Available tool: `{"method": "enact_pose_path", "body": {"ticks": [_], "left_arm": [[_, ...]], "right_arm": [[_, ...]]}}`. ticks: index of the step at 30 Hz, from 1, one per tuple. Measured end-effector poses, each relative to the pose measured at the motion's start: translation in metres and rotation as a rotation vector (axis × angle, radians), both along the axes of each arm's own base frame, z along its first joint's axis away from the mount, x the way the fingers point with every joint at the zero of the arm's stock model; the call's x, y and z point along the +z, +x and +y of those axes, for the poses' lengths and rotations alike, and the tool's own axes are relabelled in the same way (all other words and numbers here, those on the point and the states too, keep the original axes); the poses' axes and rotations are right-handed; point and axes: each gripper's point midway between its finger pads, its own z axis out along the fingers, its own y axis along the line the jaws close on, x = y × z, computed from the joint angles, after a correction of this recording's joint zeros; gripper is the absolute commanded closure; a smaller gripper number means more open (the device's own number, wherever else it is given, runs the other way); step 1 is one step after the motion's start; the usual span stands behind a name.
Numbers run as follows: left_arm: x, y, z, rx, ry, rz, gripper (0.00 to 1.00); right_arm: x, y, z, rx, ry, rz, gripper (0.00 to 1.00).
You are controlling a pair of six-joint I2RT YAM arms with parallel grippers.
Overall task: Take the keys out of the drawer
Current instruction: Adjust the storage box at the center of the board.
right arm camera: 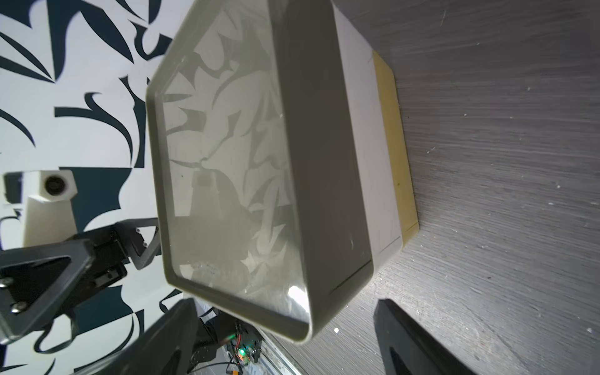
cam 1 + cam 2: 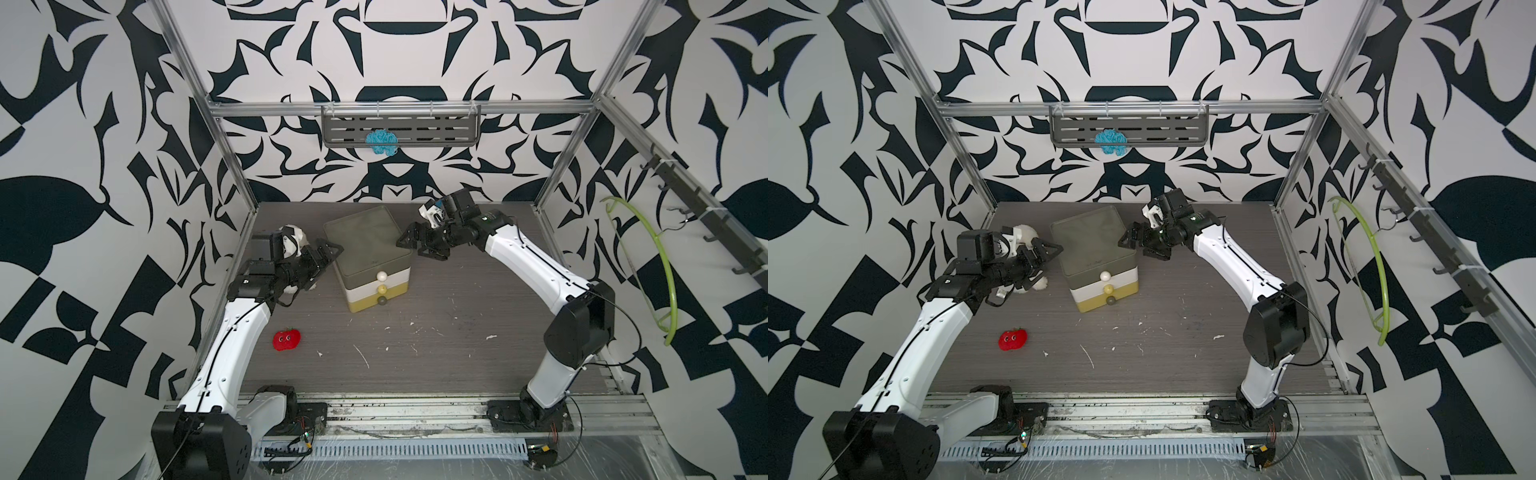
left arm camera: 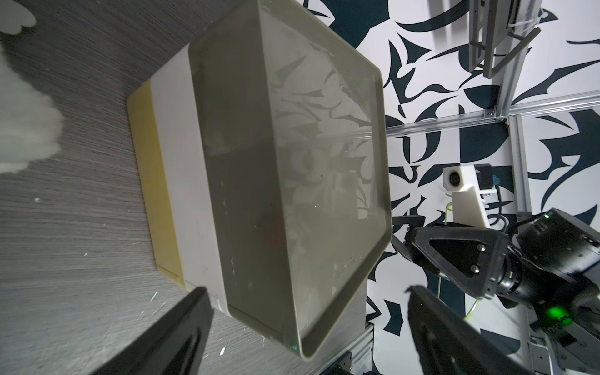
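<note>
The three-drawer cabinet [image 2: 365, 245] is shut, keys unseen. The left gripper [image 2: 325, 266] and right gripper [image 2: 411, 247] flank it, spread and empty. Advise bracing it while pulling one knob [image 2: 381, 275] straight.

Two matched arms.
- left arm [image 2: 232, 332], right arm [image 2: 528, 257]: long tapered white shells with small dark screw recesses, and black joint housings between the links.
- cable [image 2: 218, 347]: thin and black, running along each white shell, with a loose loop at the right elbow housing [image 2: 582, 328], which is boxy and black.
- bases [image 2: 528, 409]: black, with red and black wiring beside them.
- left gripper [image 2: 326, 265], right gripper [image 2: 415, 247]: black, with fingers shaped as open triangular frames.
- screws [image 3: 475, 259]: silver, two on a finger plate.
- wrist camera [image 3: 461, 185]: white angular block with a round dark lens.
- green light [image 3: 555, 313]: on the right wrist.
</note>
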Motion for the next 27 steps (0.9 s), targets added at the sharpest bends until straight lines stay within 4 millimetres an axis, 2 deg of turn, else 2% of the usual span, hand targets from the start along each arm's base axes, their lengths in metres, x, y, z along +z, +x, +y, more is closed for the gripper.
{"method": "enact_pose_path", "body": {"ticks": [7,12,16,21,27], "left_arm": [[0.004,0.003,-0.001,-0.004,-0.005,-0.021,0.01],[0.002,0.012,0.0,0.001,0.005,-0.019,0.01],[0.014,0.026,0.002,0.014,0.028,-0.052,0.01],[0.029,0.041,0.006,0.036,0.055,-0.094,0.01],[0.03,0.06,0.008,0.045,0.076,-0.095,0.01]], "right_arm": [[0.002,-0.009,-0.009,-0.028,-0.046,0.011,0.09],[0.024,-0.022,-0.015,-0.07,-0.001,0.023,0.09],[0.036,-0.037,-0.017,-0.103,0.059,0.061,0.1],[0.034,-0.053,-0.006,-0.118,0.103,0.134,0.1],[0.023,-0.069,0.015,-0.111,0.121,0.207,0.1]]}}
